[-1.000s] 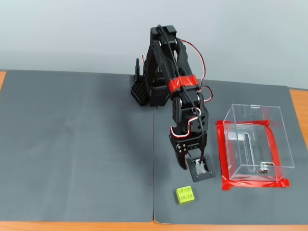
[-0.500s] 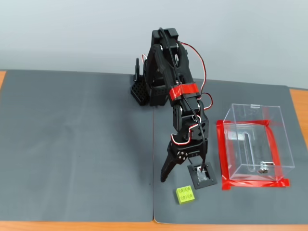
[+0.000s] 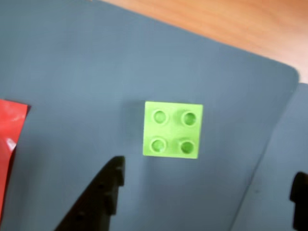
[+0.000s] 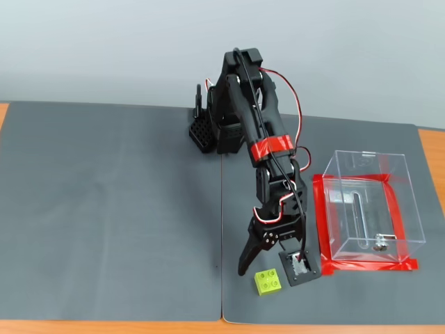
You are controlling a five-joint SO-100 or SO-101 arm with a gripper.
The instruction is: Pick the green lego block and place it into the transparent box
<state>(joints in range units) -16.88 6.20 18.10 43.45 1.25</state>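
The green lego block (image 3: 173, 130) lies studs-up on the grey mat. In the fixed view it (image 4: 268, 282) sits near the mat's front edge, left of the box. My gripper (image 3: 208, 175) is open and empty; its black fingers (image 3: 102, 195) straddle the space just below the block in the wrist view. In the fixed view the gripper (image 4: 272, 263) hovers right above and behind the block, apart from it. The transparent box (image 4: 359, 154) stands on the mat to the right of the arm, empty, with a slot and a small metal fitting in its bottom.
Red tape (image 4: 361, 265) frames the box's base; a piece of it shows at the left edge of the wrist view (image 3: 9, 139). Two grey mats (image 4: 104, 209) meet at a seam under the arm. The wooden table edge (image 3: 231, 24) shows beyond the mat.
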